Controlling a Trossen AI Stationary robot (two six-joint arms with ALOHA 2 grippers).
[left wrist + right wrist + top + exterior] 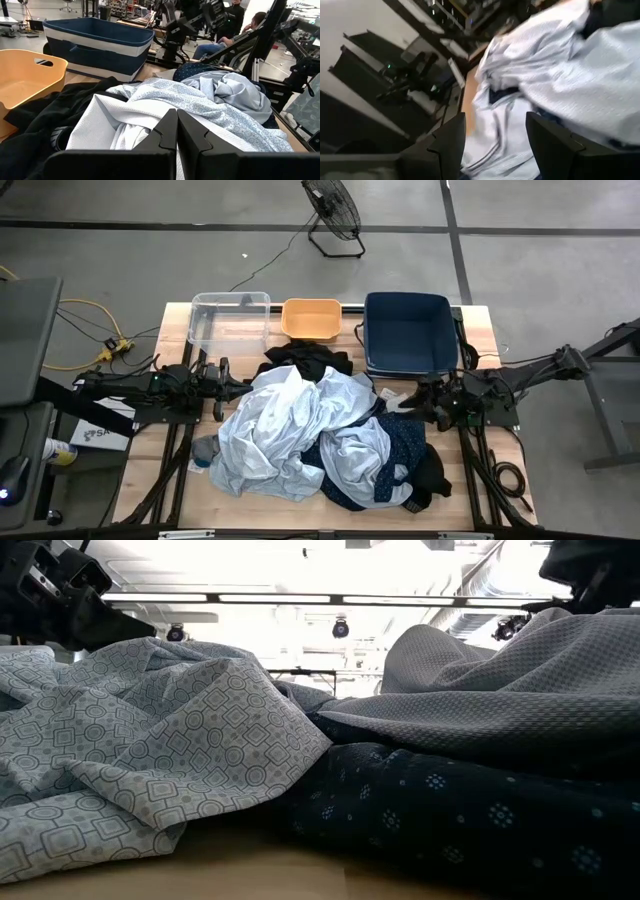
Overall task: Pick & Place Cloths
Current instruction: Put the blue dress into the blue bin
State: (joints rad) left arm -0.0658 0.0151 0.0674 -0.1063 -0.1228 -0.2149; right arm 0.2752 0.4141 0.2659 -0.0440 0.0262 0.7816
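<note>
Setting: robotics lab or industrial workshop

Bare concrete floor [520, 220], standing fan [333, 212], yellow cable [85, 330]; wooden table [180, 320]; ceiling strip lights [300, 598]; further robot rigs [185, 25], seated person [225, 42] behind.

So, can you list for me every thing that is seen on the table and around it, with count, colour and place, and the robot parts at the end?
Pale blue cloths: large pile, pale blue patterned, table centre.
Black cloths: at least two, black, one at the far edge of the pile, beside the orange bin, another at the pile's right edge.
Navy cloth: one, navy dotted, right part of the pile.
Clear bin: one, clear, far left of the table.
Orange bin: one, orange, far middle.
Navy bin: one, navy, far right.
Fan: one, black, floor beyond the table.
Yellow cable: one, yellow, floor at left.
Left gripper: fingers shut, left of the pile.
Right gripper: fingers open, right of the pile.
</note>
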